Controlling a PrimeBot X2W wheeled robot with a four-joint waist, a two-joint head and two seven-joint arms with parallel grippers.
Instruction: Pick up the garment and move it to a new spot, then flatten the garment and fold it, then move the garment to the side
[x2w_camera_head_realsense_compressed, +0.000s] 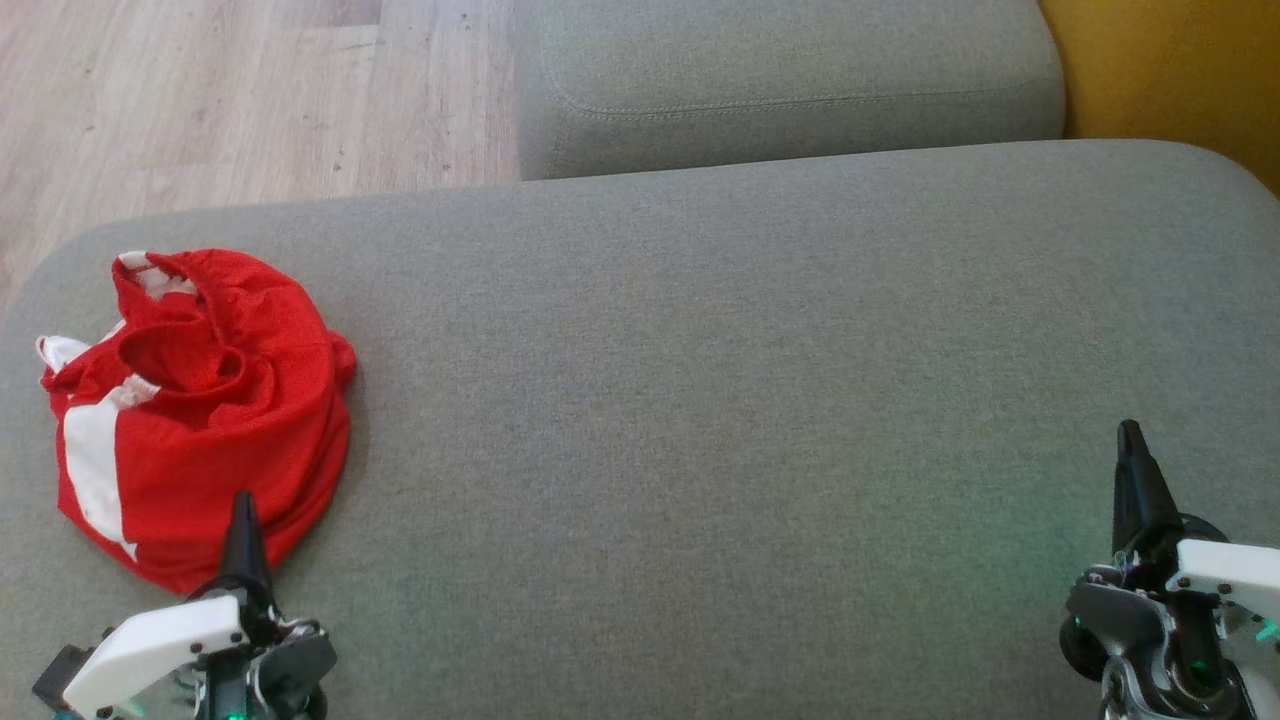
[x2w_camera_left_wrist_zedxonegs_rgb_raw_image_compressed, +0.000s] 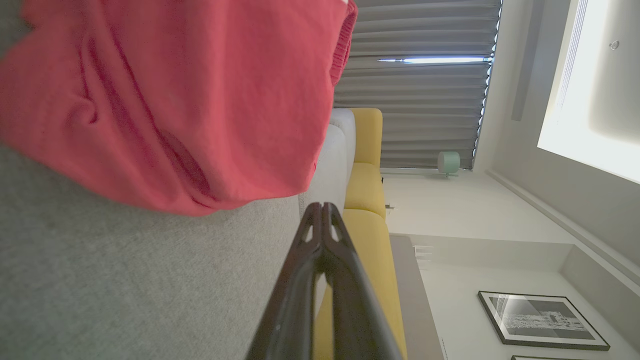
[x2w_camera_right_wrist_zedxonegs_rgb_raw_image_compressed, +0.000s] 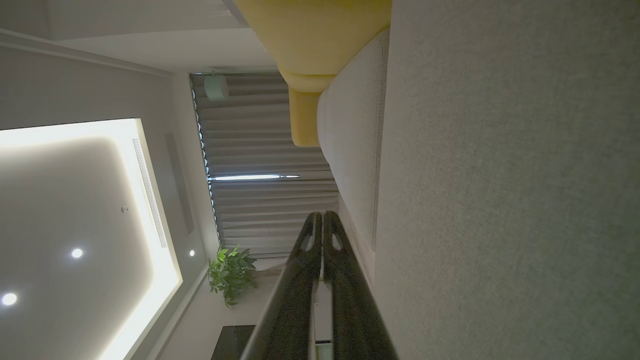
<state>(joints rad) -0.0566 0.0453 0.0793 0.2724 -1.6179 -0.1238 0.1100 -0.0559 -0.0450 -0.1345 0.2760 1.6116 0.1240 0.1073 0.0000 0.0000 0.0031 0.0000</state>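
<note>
The red garment (x2w_camera_head_realsense_compressed: 210, 400) is a crumpled heap of mesh-looking knit with white stripes, sitting at the left end of the grey woven cushion (x2w_camera_head_realsense_compressed: 700, 400). The left gripper (x2w_camera_head_realsense_compressed: 243, 510) is right by its near edge, fingers pinched together on nothing. The right gripper (x2w_camera_head_realsense_compressed: 1130, 440) is well apart at the other end, clamped empty too. Pale wood-plank floor (x2w_camera_head_realsense_compressed: 200, 90) beyond.

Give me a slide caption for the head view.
Crumpled red-and-white garment on grey cushion; left gripper shut at its near edge, right gripper shut well apart.
</note>
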